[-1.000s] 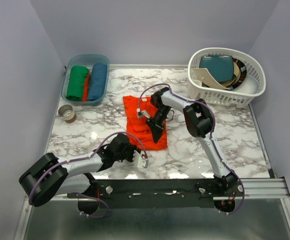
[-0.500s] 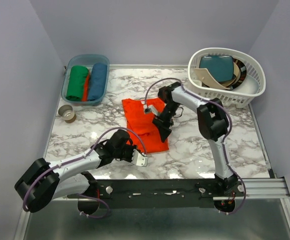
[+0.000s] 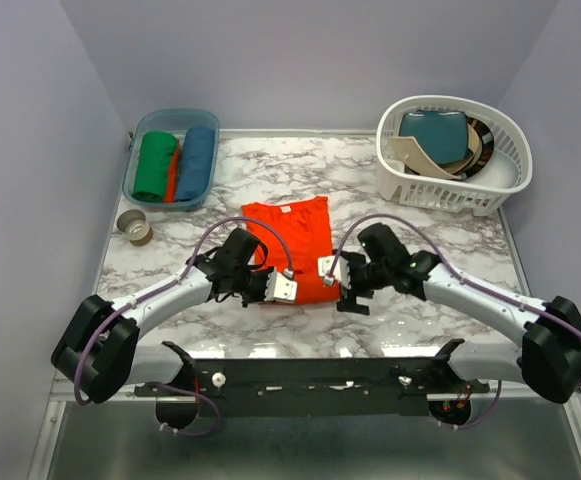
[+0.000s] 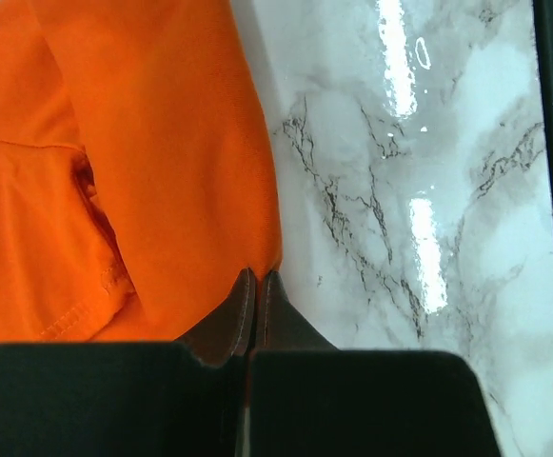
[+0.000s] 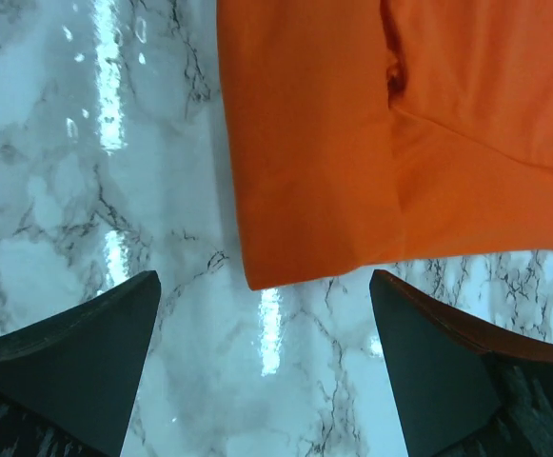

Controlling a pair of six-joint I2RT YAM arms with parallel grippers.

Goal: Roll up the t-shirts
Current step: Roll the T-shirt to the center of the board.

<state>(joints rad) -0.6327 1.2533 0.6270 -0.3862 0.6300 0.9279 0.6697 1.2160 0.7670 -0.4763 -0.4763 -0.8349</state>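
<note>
An orange-red t-shirt (image 3: 295, 240) lies flat on the marble table (image 3: 450, 250), folded into a long strip with its collar at the far end. My left gripper (image 3: 282, 288) is shut, and its tips (image 4: 259, 278) touch the strip's near left corner (image 4: 162, 171). No cloth shows between the jaws. My right gripper (image 3: 330, 272) stands wide open at the near right corner. In the right wrist view the shirt's corner (image 5: 352, 143) lies just ahead of the gap between the dark fingers (image 5: 95, 352). Rolled t-shirts, green (image 3: 154, 165), blue (image 3: 198, 162) and a red one between, lie in a bin.
The teal bin (image 3: 136, 192) sits at the far left corner, with a tape roll (image 3: 134, 226) in front of it. A white laundry basket (image 3: 450, 195) of stacked curved things stands at the far right. Walls close in on three sides.
The right arm swung from above the shirt to its near right corner and opened. The left gripper shut and moved up to the near left corner. The shirt now lies straight and flat.
</note>
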